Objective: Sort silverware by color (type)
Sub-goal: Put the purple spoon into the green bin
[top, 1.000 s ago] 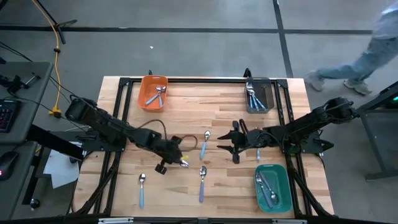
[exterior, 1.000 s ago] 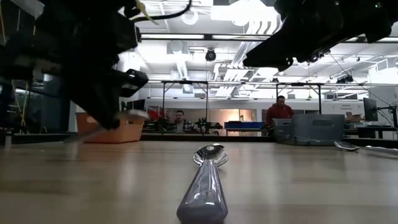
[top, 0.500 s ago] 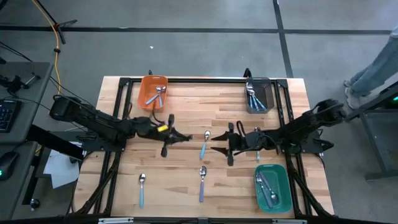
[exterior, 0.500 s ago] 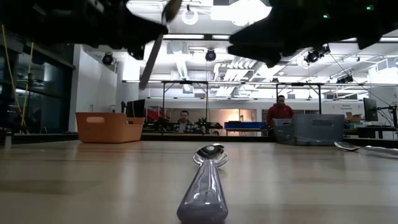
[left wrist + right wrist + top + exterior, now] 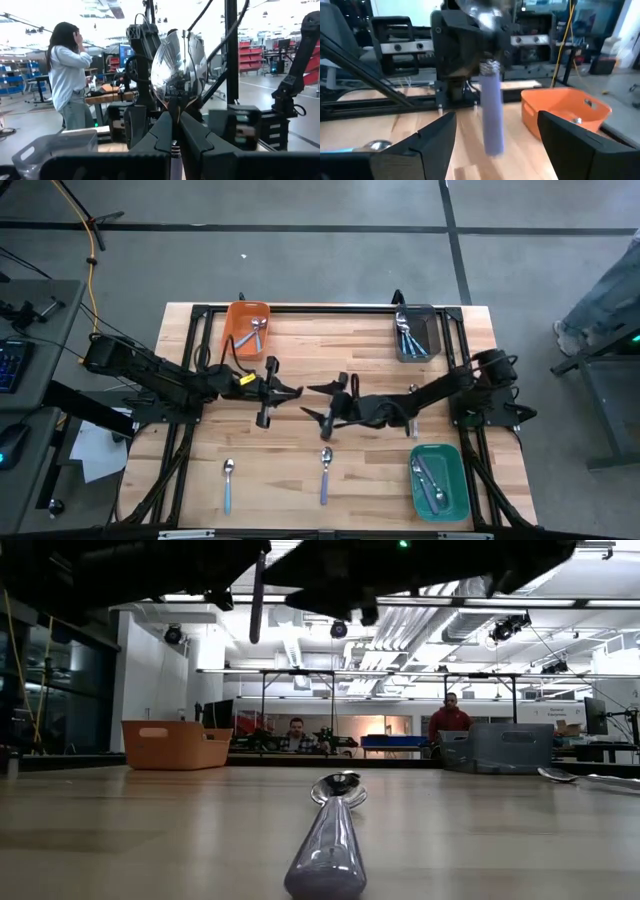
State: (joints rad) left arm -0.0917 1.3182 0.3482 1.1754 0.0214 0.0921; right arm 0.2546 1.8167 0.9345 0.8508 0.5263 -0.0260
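The left tool (image 5: 171, 131) gripped a spoon (image 5: 178, 62) before the part-open right tool (image 5: 495, 137) at table centre; mistimed release could drop it.

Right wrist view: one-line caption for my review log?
Open right hand faces a purple-handled spoon held by the left hand, orange bin beyond.

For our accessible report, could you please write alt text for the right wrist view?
The left hand holds a purple-handled spoon upright above the wooden table, facing the camera. The right hand's open fingers frame the handle, and an orange bin stands behind.
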